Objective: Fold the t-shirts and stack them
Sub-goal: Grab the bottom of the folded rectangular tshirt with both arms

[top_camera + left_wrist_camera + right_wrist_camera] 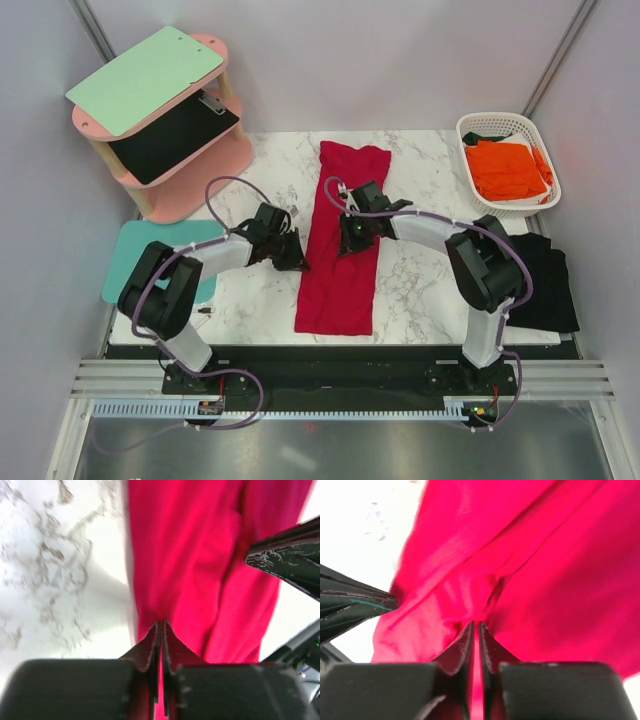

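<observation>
Seen from above, the crimson t-shirt (338,275) lies as a long, narrow strip down the middle of the marble counter (425,285). The left gripper (296,262) is at its left edge and the right gripper (347,240) is over its middle, the two close together around mid-length (a likely setup for a crosswise fold). The orange t-shirt (505,168) sits folded in the white basket (478,123) at far right, and the black t-shirt (548,280) lies at the counter's right edge, beside the right arm. In the left wrist view, that gripper is clamped shut with no crimson cloth pinched between its fingers. In the right wrist view, the other gripper is likewise closed but empty, above wrinkles in the same shirt.
</observation>
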`<control>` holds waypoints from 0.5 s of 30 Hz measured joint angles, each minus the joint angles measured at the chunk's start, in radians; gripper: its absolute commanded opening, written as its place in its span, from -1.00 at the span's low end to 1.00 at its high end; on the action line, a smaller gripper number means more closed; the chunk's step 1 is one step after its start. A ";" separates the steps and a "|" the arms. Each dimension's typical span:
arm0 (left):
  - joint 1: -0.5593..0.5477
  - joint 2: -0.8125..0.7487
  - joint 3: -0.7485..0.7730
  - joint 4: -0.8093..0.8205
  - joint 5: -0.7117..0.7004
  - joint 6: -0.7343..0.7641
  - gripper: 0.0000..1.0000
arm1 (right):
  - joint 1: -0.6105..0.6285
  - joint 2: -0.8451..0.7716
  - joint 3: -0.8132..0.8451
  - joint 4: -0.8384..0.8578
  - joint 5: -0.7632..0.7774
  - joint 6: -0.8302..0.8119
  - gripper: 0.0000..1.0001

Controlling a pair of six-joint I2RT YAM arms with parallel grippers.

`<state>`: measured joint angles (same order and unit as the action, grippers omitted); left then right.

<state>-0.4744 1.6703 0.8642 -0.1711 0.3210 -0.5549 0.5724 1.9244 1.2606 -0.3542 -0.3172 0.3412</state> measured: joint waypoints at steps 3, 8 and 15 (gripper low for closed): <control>-0.002 -0.093 -0.054 0.024 0.014 0.006 -0.01 | 0.000 -0.107 -0.071 0.058 0.005 0.021 0.27; -0.005 -0.249 -0.131 0.053 0.021 0.020 0.57 | 0.000 -0.328 -0.191 0.147 0.042 0.055 0.92; -0.005 -0.304 -0.218 0.011 -0.023 0.021 0.84 | -0.017 -0.454 -0.396 0.181 0.038 0.088 0.96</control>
<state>-0.4793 1.3659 0.6464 -0.1596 0.2977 -0.5343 0.5552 1.4708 0.8646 -0.1730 -0.2794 0.4294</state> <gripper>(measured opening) 0.918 0.980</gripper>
